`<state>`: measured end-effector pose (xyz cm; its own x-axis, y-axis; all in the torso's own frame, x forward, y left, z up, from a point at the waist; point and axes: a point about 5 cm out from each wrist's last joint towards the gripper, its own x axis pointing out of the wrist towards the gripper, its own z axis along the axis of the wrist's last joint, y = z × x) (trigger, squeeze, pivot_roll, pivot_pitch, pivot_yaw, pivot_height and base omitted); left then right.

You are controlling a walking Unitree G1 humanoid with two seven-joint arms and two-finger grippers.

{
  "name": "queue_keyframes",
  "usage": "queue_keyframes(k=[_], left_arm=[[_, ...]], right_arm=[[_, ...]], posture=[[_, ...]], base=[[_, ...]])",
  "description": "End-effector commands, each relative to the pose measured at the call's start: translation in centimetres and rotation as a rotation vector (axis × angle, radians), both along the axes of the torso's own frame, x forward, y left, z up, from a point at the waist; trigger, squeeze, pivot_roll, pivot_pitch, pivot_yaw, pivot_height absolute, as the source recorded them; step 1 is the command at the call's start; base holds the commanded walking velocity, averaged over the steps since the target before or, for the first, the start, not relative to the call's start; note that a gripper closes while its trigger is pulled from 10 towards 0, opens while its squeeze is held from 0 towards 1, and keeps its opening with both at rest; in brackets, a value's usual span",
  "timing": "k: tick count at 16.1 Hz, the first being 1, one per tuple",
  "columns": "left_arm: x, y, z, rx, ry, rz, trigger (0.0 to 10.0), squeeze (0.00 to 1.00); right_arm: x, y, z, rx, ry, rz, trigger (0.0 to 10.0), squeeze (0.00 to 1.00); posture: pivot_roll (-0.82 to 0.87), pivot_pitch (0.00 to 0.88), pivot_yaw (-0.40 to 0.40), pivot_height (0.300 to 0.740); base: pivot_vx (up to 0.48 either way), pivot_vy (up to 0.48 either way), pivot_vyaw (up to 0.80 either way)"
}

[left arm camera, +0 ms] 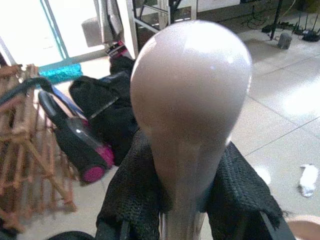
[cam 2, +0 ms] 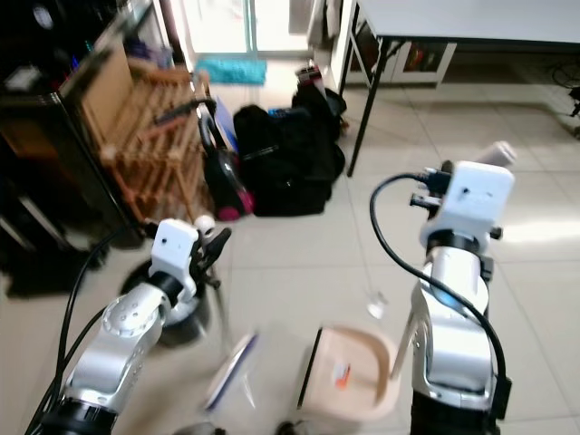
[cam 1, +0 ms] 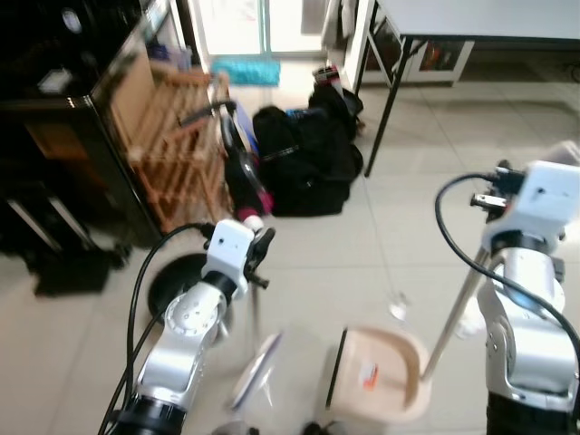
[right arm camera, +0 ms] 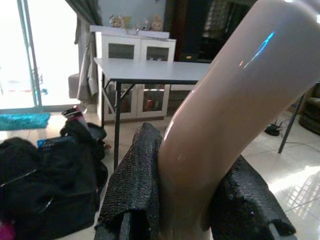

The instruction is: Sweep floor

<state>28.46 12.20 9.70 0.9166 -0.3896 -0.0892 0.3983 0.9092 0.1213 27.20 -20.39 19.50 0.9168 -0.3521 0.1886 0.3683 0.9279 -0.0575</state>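
My left gripper [left arm camera: 185, 210] is shut on the broom handle [left arm camera: 190, 100], just under its rounded pale top. The broom's blurred head [cam 1: 258, 367] is down on the tiles by my left arm. A beige dustpan [cam 1: 381, 372] stands on the floor before me with a small orange scrap [cam 1: 367, 376] inside. Its long pale handle [right arm camera: 225, 125] rises to my right gripper [right arm camera: 192, 200], which is shut on it. A white crumpled scrap [cam 1: 397, 311] lies on the tiles just beyond the pan.
Black bags [cam 1: 308, 159] and a pink-and-black vacuum [cam 1: 240, 172] lie ahead, beside a wooden rack [cam 1: 172, 145] and a dark cabinet [cam 1: 54, 136]. A grey table [cam 1: 471, 18] stands at the back right on black legs [cam 1: 381, 118]. Near my left arm sits a round black bin [cam 1: 177, 281].
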Motion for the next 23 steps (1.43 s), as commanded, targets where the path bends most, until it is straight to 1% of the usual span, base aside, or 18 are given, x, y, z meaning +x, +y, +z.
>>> queue_keyframes(k=[1,3,4,7,9,12,14,17,19,22,23], left_arm=[[0.3,0.3,0.8,0.017,-0.039,0.018,10.0,0.0],[0.5,0.4,1.6,0.001,-0.08,0.042,10.0,0.0],[0.6,0.4,1.7,0.001,-0.086,0.045,10.0,0.0],[1.0,0.6,2.7,0.002,-0.122,0.069,10.0,0.0],[1.3,0.7,3.5,-0.017,-0.153,0.088,10.0,0.0],[1.5,0.7,3.8,-0.015,-0.163,0.091,10.0,0.0],[1.8,0.8,4.2,-0.022,-0.172,0.092,10.0,0.0],[2.5,0.7,5.4,-0.037,-0.203,0.09,10.0,0.0],[2.8,0.9,5.6,-0.038,-0.21,0.103,10.0,0.0],[2.7,1.3,5.4,-0.045,-0.197,0.111,10.0,0.0],[2.7,1.4,5.2,-0.073,-0.17,0.117,10.0,0.0]], right_arm=[[-0.3,0.5,1.1,0.019,-0.069,0.042,10.0,0.0],[-0.3,0.8,0.8,0.096,-0.063,0.085,10.0,0.0],[-0.3,0.9,0.8,0.106,-0.064,0.09,10.0,0.0],[-0.4,1.2,0.9,0.092,-0.077,0.117,10.0,0.0],[-0.5,1.2,0.9,0.085,-0.082,0.119,10.0,0.0],[-0.6,1.0,0.9,0.085,-0.084,0.111,10.0,0.0],[-0.7,0.8,0.7,0.12,-0.083,0.101,10.0,0.0],[-0.8,1.0,0.5,0.123,-0.082,0.096,10.0,0.0],[-0.8,0.9,0.3,0.119,-0.076,0.095,10.0,0.0],[-0.8,1.0,0.1,0.111,-0.067,0.097,10.0,0.0],[-0.8,1.0,0.1,0.11,-0.065,0.097,10.0,0.0]], posture=[[-0.07,0.121,0.01,0.74],[-0.07,0.114,0.01,0.74],[-0.07,0.114,0.01,0.74],[-0.07,0.102,0.013,0.74],[-0.07,0.096,0.017,0.74],[-0.07,0.084,0.025,0.74],[-0.07,0.078,0.033,0.74],[-0.07,0.077,0.038,0.74],[-0.06,0.081,0.035,0.74],[-0.06,0.077,0.038,0.74],[-0.06,0.079,0.038,0.74]], base=[[0.0,-0.48,0.0],[0.0,-0.48,0.0],[0.0,-0.48,0.0],[0.0,-0.48,0.0],[0.0,-0.48,0.0],[0.0,-0.48,0.0],[0.0,-0.48,0.0],[0.0,-0.48,0.0],[0.0,-0.48,0.0],[0.0,-0.48,0.0],[0.0,0.27,0.0]])
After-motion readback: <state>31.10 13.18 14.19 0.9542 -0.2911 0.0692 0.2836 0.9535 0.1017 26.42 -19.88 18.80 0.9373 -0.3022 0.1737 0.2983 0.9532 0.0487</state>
